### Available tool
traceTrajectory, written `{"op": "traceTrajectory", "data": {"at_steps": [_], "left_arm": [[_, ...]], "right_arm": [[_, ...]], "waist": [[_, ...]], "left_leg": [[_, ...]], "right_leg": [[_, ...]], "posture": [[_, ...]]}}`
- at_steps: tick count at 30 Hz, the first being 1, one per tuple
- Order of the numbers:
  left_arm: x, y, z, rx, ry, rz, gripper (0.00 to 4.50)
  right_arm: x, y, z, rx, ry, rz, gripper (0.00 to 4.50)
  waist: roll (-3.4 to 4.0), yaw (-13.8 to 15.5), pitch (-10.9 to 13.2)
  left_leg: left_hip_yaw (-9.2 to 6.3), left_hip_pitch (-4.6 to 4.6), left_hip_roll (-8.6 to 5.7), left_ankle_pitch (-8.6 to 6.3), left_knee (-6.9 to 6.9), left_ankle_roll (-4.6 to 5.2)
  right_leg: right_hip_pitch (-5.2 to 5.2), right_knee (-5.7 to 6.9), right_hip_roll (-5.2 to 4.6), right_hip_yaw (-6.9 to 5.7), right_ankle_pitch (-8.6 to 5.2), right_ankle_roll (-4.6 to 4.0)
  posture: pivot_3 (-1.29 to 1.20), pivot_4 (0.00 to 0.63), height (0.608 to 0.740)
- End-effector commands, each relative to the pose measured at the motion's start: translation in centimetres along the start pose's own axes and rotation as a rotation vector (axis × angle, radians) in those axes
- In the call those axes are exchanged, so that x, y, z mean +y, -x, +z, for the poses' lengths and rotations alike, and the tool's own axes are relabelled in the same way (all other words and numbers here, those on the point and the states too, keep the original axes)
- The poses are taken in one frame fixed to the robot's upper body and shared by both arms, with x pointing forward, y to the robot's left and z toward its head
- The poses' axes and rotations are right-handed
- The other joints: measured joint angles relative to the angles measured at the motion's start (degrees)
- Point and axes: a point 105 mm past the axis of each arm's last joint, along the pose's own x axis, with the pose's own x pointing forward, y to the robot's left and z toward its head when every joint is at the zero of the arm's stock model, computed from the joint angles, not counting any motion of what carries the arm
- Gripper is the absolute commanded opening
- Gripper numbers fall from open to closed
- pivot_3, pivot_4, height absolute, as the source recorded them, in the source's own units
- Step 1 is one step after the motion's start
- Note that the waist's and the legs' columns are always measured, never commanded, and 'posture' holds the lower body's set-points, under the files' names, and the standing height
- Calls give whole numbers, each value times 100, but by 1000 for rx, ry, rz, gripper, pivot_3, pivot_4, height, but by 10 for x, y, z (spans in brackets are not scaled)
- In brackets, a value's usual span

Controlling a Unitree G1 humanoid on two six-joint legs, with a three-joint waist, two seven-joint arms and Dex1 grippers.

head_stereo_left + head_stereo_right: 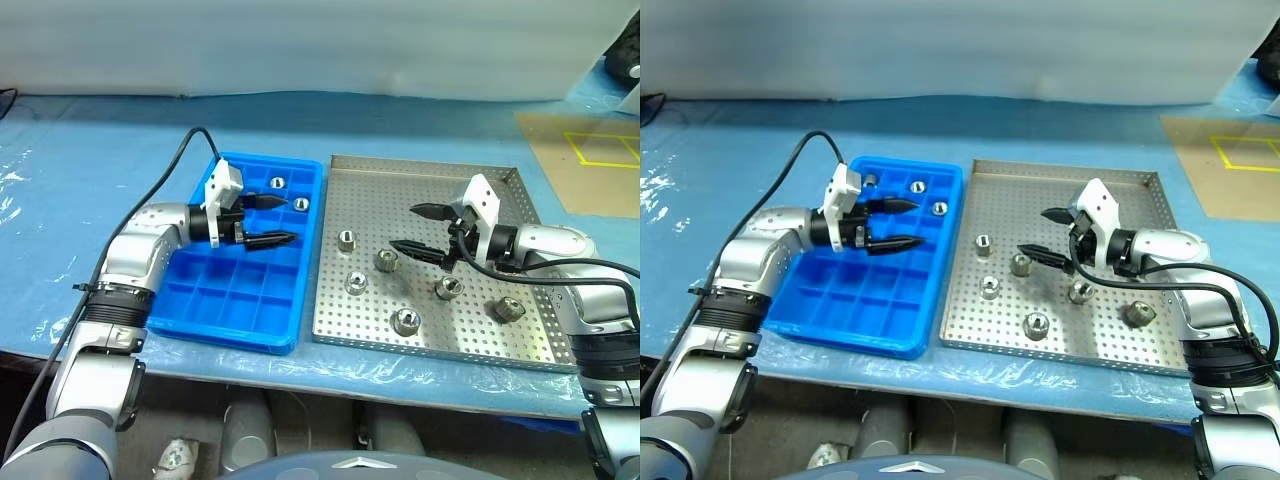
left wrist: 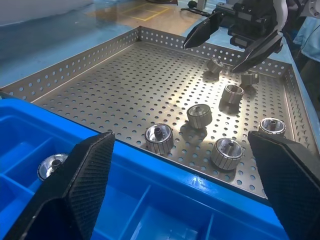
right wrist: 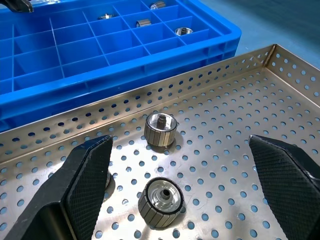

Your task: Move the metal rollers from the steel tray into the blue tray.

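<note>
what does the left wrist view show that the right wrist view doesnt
Left wrist view: the right tool, its jaws open, hovering over the steel tray, with several metal rollers spread across the tray's perforated floor.
Right wrist view: the grid of the blue tray seen across the steel tray's rim, with several metal rollers lying in separate compartments, and two more close up on the steel floor.
Both: the steel tray, the blue tray beside it, and metal rollers not yet moved.

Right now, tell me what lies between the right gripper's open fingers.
Right wrist view: two metal rollers on the steel tray lie ahead between the right gripper fingers.
</note>
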Motion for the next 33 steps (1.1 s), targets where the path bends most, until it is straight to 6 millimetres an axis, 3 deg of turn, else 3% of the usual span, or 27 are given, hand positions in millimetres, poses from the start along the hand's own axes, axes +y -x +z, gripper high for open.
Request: {"op": "traceTrajectory", "data": {"at_steps": [1, 8, 13, 23, 28, 33], "left_arm": [[-5, -12, 15, -25, -53, -52, 4500], [-8, -29, 19, -5, -78, -151, 4500], [0, -43, -3, 118, -148, -211, 4500], [19, -103, -11, 256, -206, -187, 4500], [20, -105, -26, 446, -282, -227, 4500], [19, -106, -19, 523, -340, -282, 4500]], "right_arm": [[-2, 3, 10, -30, 37, -9, 4479], [7, 5, 14, -40, 44, 18, 4479], [22, 10, 17, -44, 49, 60, 4479], [38, 19, 8, -34, 15, -19, 4479], [48, 29, 0, -18, -16, -76, 4479], [52, 35, -4, -17, -37, -136, 4479]], "waist": [[0, 8, 0], [0, -29, 0], [0, -87, 0], [-1, -198, 0], [-1, -350, 0], [-1, -449, 0]], "left_leg": [[0, 0, 0, 0, 0, 0], [1, 0, 0, 0, 0, 0], [1, -1, -2, -1, -2, 3], [1, -8, -5, -12, 15, 22], [4, -11, -7, -20, 11, 35], [5, -11, -8, -30, 14, 51]], "right_leg": [[0, 0, 0, 0, 0, 0], [0, 0, 0, 0, 0, 0], [1, -6, 0, 1, 0, 0], [11, -22, -2, 7, 2, 2], [14, -46, -1, 11, 3, 4], [17, -49, -4, 10, 3, 5]], "posture": [[-118, 150, 740], [-163, 150, 740], [-214, 150, 740], [-372, 150, 740], [-451, 150, 740], [-499, 150, 740]]}}
